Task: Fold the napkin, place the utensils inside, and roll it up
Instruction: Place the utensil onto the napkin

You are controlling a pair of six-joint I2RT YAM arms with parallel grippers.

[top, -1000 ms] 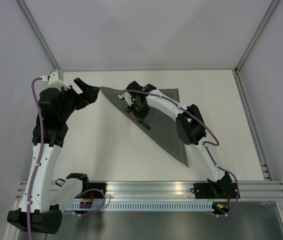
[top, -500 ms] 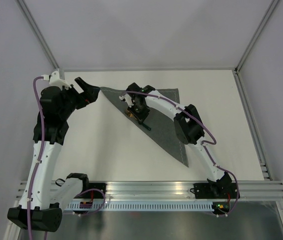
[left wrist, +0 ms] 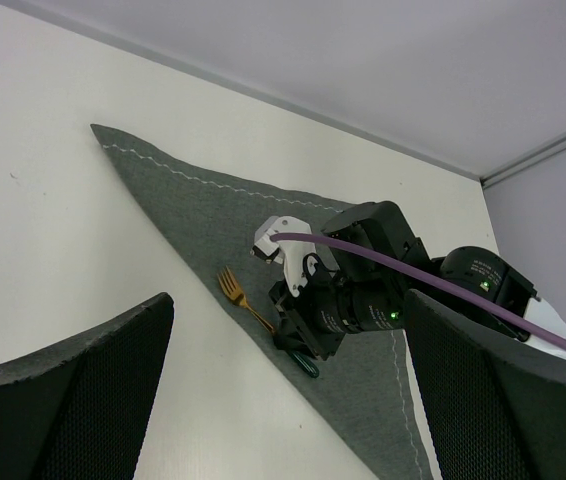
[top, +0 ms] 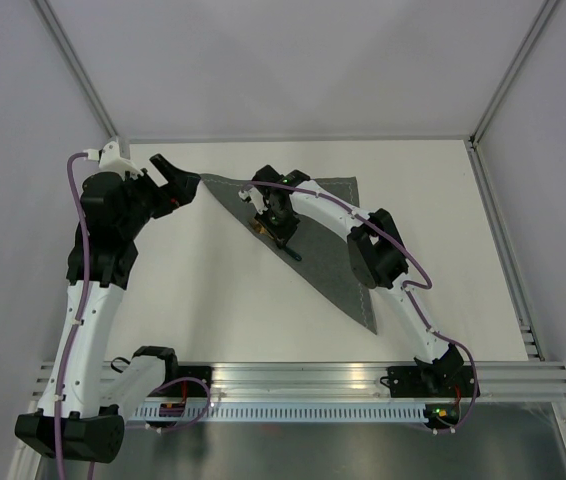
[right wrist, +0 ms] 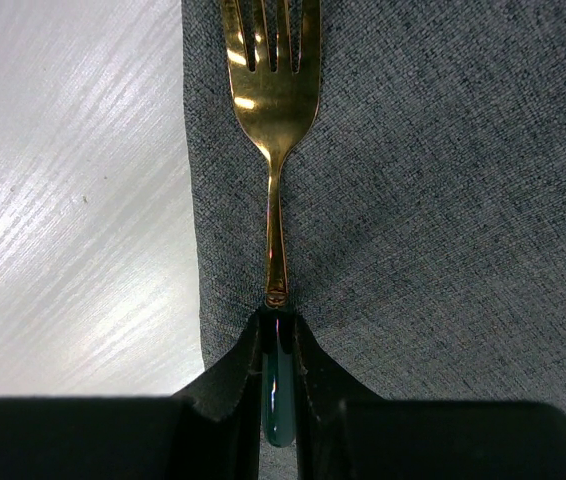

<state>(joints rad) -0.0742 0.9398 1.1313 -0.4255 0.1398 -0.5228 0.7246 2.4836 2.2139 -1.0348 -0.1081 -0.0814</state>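
Observation:
The dark grey napkin (top: 335, 240) lies folded into a triangle, its long edge running from the far left corner to the near right. The fork (top: 259, 227) lies on the napkin along that edge, gold head toward the far left. My right gripper (top: 281, 235) is shut on the fork's dark green handle (right wrist: 278, 385), low on the cloth (right wrist: 443, 200); the gold head (right wrist: 273, 80) points away from the fingers. My left gripper (top: 176, 181) is open and empty, hovering just left of the napkin's far left corner. Its view shows the napkin (left wrist: 193, 205), the fork (left wrist: 235, 292) and the right gripper (left wrist: 308, 325).
White table (top: 213, 290) enclosed by white walls, with a metal rail (top: 293, 375) along the near edge. Bare table (right wrist: 73, 200) lies just left of the napkin's folded edge.
The right gripper and the fork have shifted very slightly on the napkin. The left arm has barely moved.

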